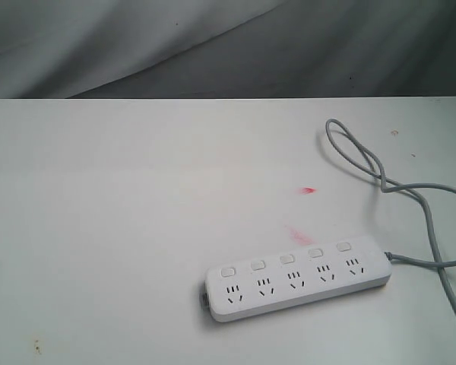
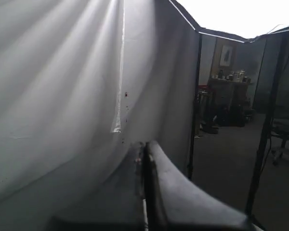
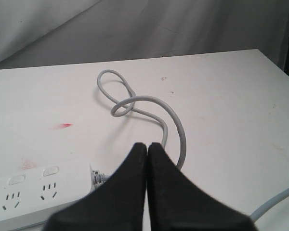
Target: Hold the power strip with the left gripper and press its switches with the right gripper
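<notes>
The power strip is lying at the near right of the white surface, flat and sockets up. Its long axis is running left to right, with the right end angled a little farther away. The five switches are sitting in a row along its far edge, one beyond each socket. The grey cord is leaving the right end, looping toward the far right and trailing off the right side. Neither arm is showing in the exterior view. The right hand is hanging above the surface with its fingers pressed together and gripping nothing. Its camera is catching the cord end of the strip and two switches close by, so this hand is judged the nearer one. The left hand is likewise closed and empty. It is pointing at a grey curtain with a dim room beyond, and how far it is from the strip cannot be told. Two faint red smears are marking the surface just beyond the strip. Nothing is standing over the switches, though the cord loop is lying on the right hand's side.
</notes>
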### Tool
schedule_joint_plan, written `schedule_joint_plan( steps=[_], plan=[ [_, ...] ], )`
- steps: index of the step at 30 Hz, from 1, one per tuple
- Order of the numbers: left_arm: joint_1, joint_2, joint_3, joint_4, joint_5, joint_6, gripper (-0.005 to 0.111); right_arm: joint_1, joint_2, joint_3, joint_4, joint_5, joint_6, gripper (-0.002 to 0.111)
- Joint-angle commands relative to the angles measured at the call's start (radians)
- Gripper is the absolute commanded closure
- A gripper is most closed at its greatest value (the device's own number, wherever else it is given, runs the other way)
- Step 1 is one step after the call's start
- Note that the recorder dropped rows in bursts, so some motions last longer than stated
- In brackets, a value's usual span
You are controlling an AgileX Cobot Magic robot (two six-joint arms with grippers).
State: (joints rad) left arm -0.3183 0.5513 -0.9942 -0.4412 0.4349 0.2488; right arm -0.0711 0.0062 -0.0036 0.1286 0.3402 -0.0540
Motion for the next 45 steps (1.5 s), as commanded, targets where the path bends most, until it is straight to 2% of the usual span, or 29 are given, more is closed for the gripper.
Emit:
schedule_joint_plan(
  steps=[1, 7, 11, 15, 19, 25, 30, 34, 38, 39, 45],
  plan=[
    [0.087, -0.028, 0.000, 0.008, 0.006, -0.009, 0.106, 0.001, -0.006, 0.004, -0.005, -0.007, 0.003, 0.108],
    [0.291, -0.066, 0.000, 0.071, -0.014, -0.014, 0.106, 0.001, -0.006, 0.004, -0.005, -0.007, 0.003, 0.108],
    [0.359, -0.083, 0.002, 0.083, -0.020, -0.065, 0.106, 0.001, -0.006, 0.004, -0.005, -0.007, 0.003, 0.108],
    [0.378, -0.095, 0.006, 0.104, -0.002, -0.179, 0.106, 0.001, -0.006, 0.004, -0.003, -0.007, 0.003, 0.108],
    [0.378, -0.109, 0.018, 0.114, 0.080, -0.296, 0.106, 0.001, -0.006, 0.004, -0.003, -0.007, 0.003, 0.108],
    [0.378, -0.162, 0.090, 0.148, 0.111, -0.288, 0.106, 0.001, -0.006, 0.004, -0.003, -0.007, 0.003, 0.108],
    [0.378, -0.219, 0.247, 0.317, 0.035, -0.231, 0.106, 0.001, -0.006, 0.004, -0.003, -0.007, 0.003, 0.108],
    [0.378, -0.281, 0.446, 0.441, -0.106, -0.228, 0.106, 0.001, -0.006, 0.004, -0.003, -0.007, 0.003, 0.108],
    [0.378, -0.341, 0.635, 0.453, -0.224, -0.224, 0.106, 0.001, -0.006, 0.004, -0.003, -0.007, 0.003, 0.108],
    [0.378, -0.372, 0.720, 0.453, -0.256, -0.218, 0.106, 0.001, -0.006, 0.004, -0.003, -0.007, 0.003, 0.108],
    [0.376, -0.524, 0.920, 0.453, -0.252, -0.218, 0.106, 0.001, -0.006, 0.004, -0.003, -0.007, 0.003, 0.108]
  ],
)
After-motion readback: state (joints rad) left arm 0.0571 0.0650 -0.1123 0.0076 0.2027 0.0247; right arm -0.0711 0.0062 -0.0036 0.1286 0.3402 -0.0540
